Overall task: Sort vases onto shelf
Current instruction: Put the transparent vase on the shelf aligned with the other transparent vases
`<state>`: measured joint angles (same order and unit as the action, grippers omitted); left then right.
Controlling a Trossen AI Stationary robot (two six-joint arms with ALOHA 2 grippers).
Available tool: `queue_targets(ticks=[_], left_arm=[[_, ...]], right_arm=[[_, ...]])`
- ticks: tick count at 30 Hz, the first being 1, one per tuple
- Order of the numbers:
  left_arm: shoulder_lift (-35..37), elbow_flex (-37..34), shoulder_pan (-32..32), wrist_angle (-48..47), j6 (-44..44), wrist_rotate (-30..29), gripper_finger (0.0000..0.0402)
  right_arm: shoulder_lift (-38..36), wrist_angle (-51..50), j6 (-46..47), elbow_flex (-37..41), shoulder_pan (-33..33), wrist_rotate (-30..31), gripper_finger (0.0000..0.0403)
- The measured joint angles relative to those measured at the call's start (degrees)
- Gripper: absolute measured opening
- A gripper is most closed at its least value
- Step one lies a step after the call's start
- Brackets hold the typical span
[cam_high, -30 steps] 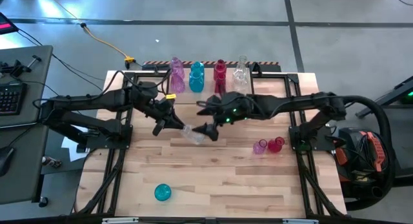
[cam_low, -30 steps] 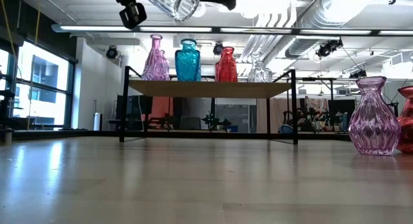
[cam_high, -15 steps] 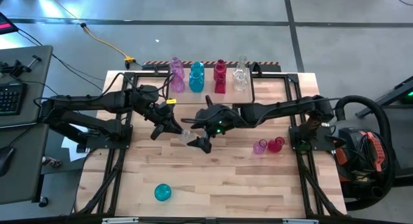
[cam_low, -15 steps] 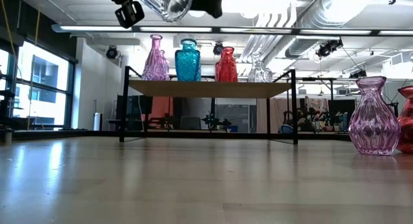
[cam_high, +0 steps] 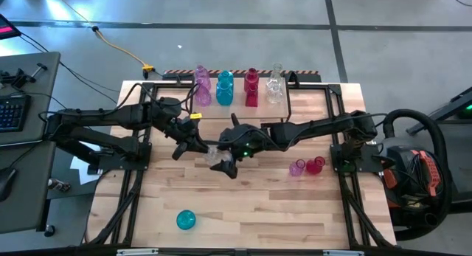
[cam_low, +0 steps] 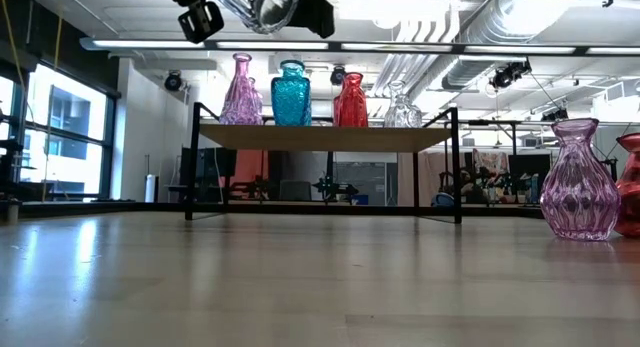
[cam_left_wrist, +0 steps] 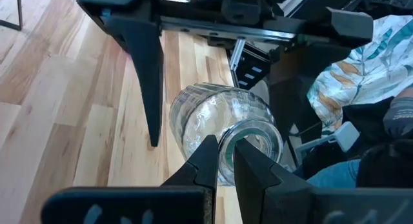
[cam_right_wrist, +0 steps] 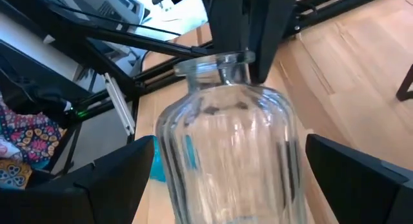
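A clear ribbed glass vase (cam_high: 214, 154) hangs lying on its side above the middle of the table, with my left gripper (cam_high: 199, 147) shut on its mouth end. My right gripper (cam_high: 223, 156) is open wide; its fingers (cam_right_wrist: 116, 175) stand on either side of the vase's body (cam_right_wrist: 226, 140) without touching it. Against the table's far edge is the shelf (cam_low: 325, 137). On it stand a pink (cam_high: 200, 90), a teal (cam_high: 224, 88), a red (cam_high: 251, 86) and a clear vase (cam_high: 275, 85). My left gripper pinches the clear vase's rim (cam_left_wrist: 227, 139), one finger inside the mouth and one outside. The fingers come from the table's left, slanting a little downward. The vase is lifted clear of the table, its base pointing toward the right arm.
A pink vase (cam_high: 296, 167) and a red one (cam_high: 316, 164) stand on the table at the right. A teal vase (cam_high: 186, 220) sits near the front left. Black frame rails run along both table sides.
My right gripper has come toward the table's left and lower, toward the held clear vase, staying open; its fingers now flank the vase's body. The left gripper and the vase have kept nearly still.
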<state>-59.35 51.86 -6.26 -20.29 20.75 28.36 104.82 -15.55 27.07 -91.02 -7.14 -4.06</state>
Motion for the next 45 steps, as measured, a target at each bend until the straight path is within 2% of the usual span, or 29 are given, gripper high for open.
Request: queue_targets(ticks=[5, 16, 32, 41, 45], left_arm=[[0.0, 0.0, 0.0, 0.0, -0.5, -0.1, 0.0017], [0.0, 0.0, 0.0, 0.0, -0.9, -0.1, 0.0030], [0.0, 0.0, 0.0, -0.1, -0.9, -0.2, 0.0036], [0.0, 0.0, 0.0, 0.1, 0.2, 0.0, 0.0100], [0.0, 0.0, -0.5, 0.3, 5.3, 0.2, 0.0124]], right_arm=[[0.1, 0.3, 0.1, 0.0, 0.0, 0.0, 0.0373], [1.0, 0.0, 1.2, 0.0, 0.0, 0.0, 0.0262], [1.0, 0.0, 4.0, 0.0, -0.1, -0.1, 0.0260], [1.0, -0.2, 4.2, 0.0, -0.1, 0.4, 0.0259], [1.0, -0.2, 4.2, 0.0, -0.4, 0.6, 0.0259]])
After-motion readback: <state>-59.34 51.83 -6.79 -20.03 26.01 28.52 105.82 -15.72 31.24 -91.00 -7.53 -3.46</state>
